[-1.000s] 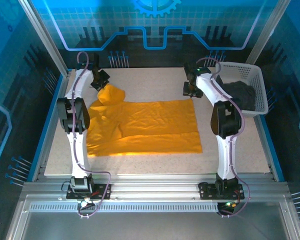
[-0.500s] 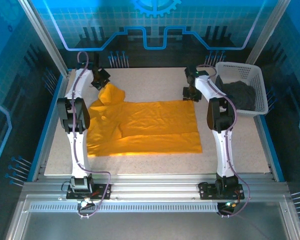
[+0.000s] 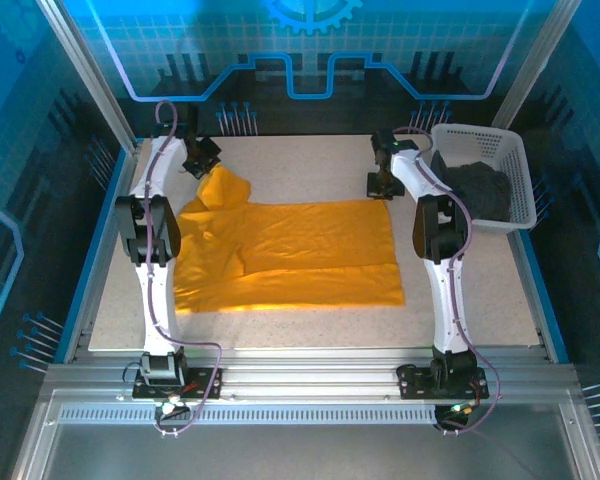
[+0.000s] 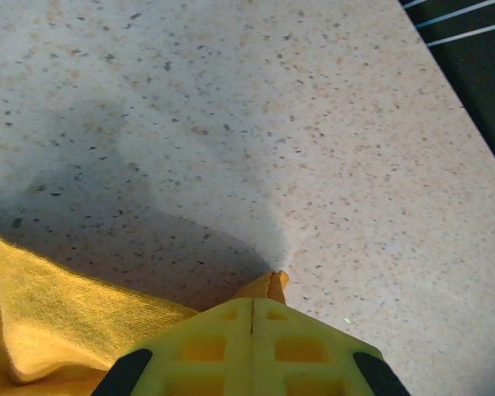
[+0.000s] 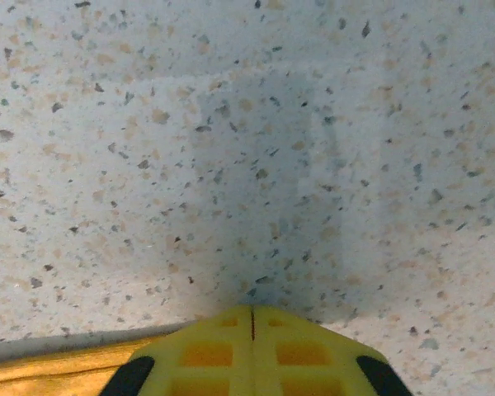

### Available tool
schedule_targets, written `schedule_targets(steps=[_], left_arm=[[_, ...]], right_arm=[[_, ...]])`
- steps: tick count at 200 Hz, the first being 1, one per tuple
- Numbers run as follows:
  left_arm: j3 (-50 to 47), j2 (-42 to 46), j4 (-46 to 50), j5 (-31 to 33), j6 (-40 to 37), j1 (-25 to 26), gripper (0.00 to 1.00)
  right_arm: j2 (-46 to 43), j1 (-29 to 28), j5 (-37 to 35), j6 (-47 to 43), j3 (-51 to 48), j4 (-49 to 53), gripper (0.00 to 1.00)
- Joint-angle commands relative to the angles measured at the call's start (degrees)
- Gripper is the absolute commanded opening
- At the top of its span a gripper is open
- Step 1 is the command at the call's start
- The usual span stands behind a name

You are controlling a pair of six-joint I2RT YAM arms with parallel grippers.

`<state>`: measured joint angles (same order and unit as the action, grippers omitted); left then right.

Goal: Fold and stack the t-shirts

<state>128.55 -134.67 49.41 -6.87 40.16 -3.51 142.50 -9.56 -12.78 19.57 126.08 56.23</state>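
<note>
On the speckled beige stone-look table (image 3: 300, 160), the plain orange-yellow short-sleeved cloth t-shirt (image 3: 290, 255) lies spread flat between the two arms, with its straight hem edge to the right.

Left gripper (image 3: 202, 160): jaws closed on the far-left shoulder. A nub of orange cloth pokes out past its yellow fingertips (image 4: 231, 318), and the fabric peaks into a loose cone beneath it.

Right gripper (image 3: 382, 185): jaws closed at the far-right hem corner, with the cloth edge running under them. Whether fabric is actually pinched cannot be told.

Dark charcoal cloth t-shirt (image 3: 480, 190): crumpled inside the white plastic lattice basket (image 3: 480, 135), far right.

Handling estimate: light, limp knit with no stiffness. It likely sags and creases wherever unsupported and drags on the tabletop. Best held at two corners of one edge and kept taut between them, so the fold lands straight.
</note>
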Motion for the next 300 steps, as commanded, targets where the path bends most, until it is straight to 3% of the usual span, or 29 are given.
schedule_targets(steps=[1, 47, 84, 175, 240, 300], left_arm=[[2.22, -1.56, -1.59, -5.41, 0.39, 0.24, 0.00], [2.58, -1.66, -5.10, -8.78, 1.28, 0.46, 0.00], [-1.60, 2.39, -7.02, -10.26, -0.72, 0.60, 0.00], [-40.61, 37.71, -13.39, -5.13, 2.02, 1.38, 0.00], [-63.38, 60.69, -2.24, 4.19, 1.77, 1.66, 0.00], [-76.68, 70.75, 3.60, 13.22, 2.46, 1.66, 0.00]], right_arm=[[-1.90, 2.93, -4.88, -0.52, 1.45, 2.05, 0.00], [-2.56, 3.17, 1.26, -4.59, 2.49, 0.97, 0.00], [-5.79, 1.71, 2.11, -6.25, -1.79, -1.48, 0.00], [-30.18, -0.69, 1.26, -6.69, -31.45, -18.14, 0.00], [-45.86, -2.45, 0.43, -5.06, -53.04, -24.95, 0.00], [-55.12, -2.22, -4.58, -6.18, -66.48, -24.16, 0.01]])
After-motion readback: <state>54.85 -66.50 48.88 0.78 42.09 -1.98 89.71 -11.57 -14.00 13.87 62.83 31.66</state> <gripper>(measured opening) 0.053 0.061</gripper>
